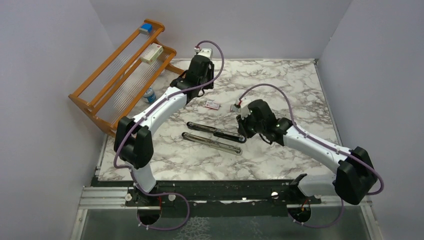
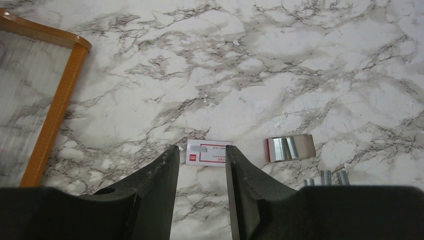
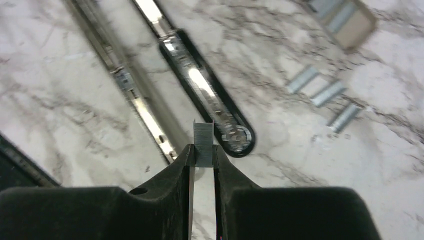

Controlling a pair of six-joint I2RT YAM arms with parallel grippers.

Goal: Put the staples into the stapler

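- Right gripper (image 3: 202,150): clenched on the staples (image 3: 203,134), a short silver-grey metal strip that stands out past the fingertips, above the white marble-patterned table (image 3: 60,150).
- Slim black stapler with a shiny silver inner rail (image 3: 200,82): it lies opened out on the table. Its rounded end sits just beyond the held strip and slightly to the right.
- Deciding relation: the stapler's long axis runs from that end away to the upper left in the right wrist view, while the strip points straight ahead. By this reading, the strip must be turned into line with the rail before it is lowered in.
- Long grey-silver bar-like tool (image 3: 142,112): it lies parallel to the stapler, close on its left, and narrows the room on that side.
- Nearer arm: the right, at the stapler's right end in the top view. The left gripper (image 2: 201,149) is well apart at the far side, jaws spread and empty, aimed at a small red-and-white packet (image 2: 209,151).
- Open room: bare marble surrounds the stapler's rounded end. Three loose spare strips (image 3: 327,93) and a small grey tray (image 3: 345,20) lie off to the right.
- Edge: an orange-framed rack (image 2: 55,117) stands far left, away from the work.
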